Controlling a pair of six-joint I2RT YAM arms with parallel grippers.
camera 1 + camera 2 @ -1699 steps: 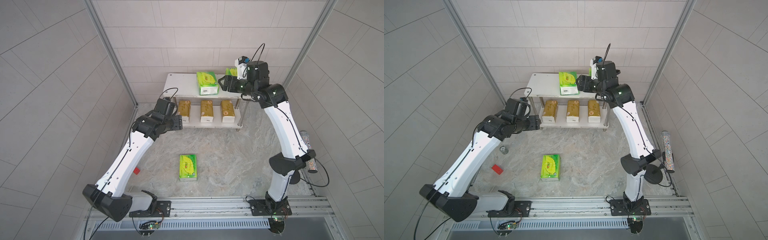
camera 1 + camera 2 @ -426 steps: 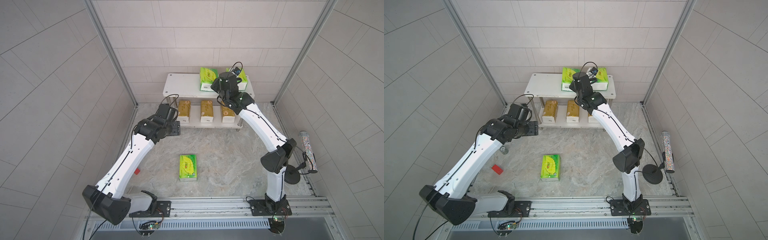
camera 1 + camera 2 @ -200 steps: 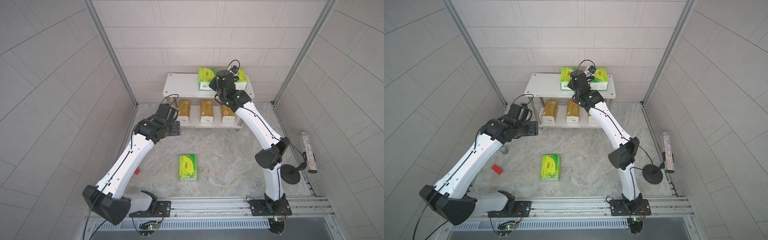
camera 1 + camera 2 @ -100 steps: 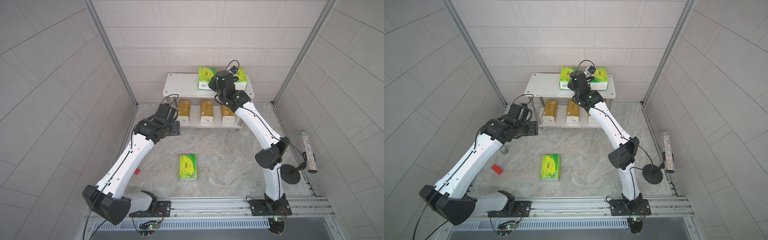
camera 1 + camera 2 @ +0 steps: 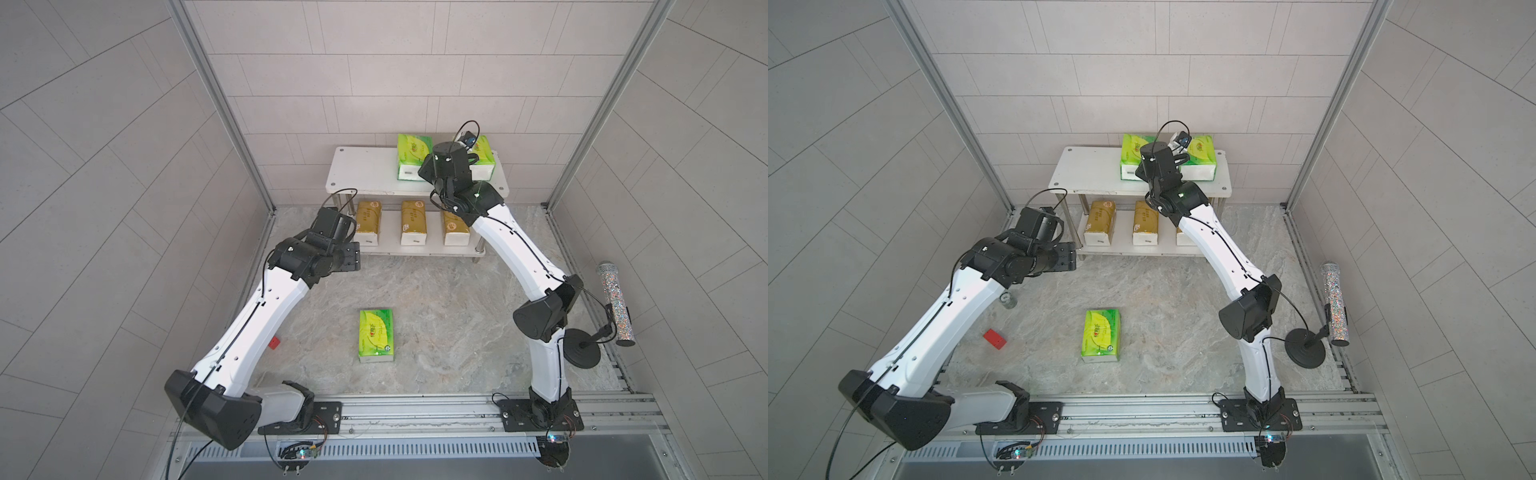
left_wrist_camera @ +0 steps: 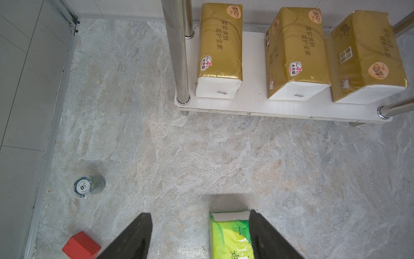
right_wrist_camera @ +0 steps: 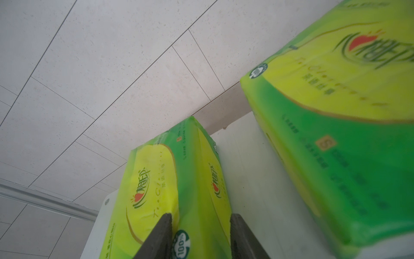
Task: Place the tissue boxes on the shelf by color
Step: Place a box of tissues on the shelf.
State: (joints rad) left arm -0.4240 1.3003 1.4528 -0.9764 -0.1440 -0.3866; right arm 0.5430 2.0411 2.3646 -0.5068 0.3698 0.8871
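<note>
Gold packs (image 6: pixel 295 49), three in a row on the lower board of the shelf (image 5: pixel 361 170), show whole only in the left wrist view. In both top views the right arm covers part of the third gold pack (image 5: pixel 453 232).

Two green packs sit on the top board. From above, the right wrist hides a corner of the middle green pack (image 5: pixel 409 160), part of the end green pack (image 5: pixel 484 160), and the right jaws fully.

Only the right wrist view shows the right jaws: fingers (image 7: pixel 161 237) narrow, straddling the near end of the middle green pack. Cannot tell whether they pinch it. The end green pack is blurred there and cut by the frame.

Left jaws are wide and empty, above the bench (image 5: pixel 436 299).

The loose green pack (image 5: pixel 376 336) lies flat on the bench, well apart from the shelf. In the left wrist view it is cut off and part-hidden by a finger (image 6: pixel 268 237).

The red block (image 5: pixel 274 343) is mostly behind the left arm only in the top left view. A small round thing (image 6: pixel 89 186) sits near the wall, kind unclear.
</note>
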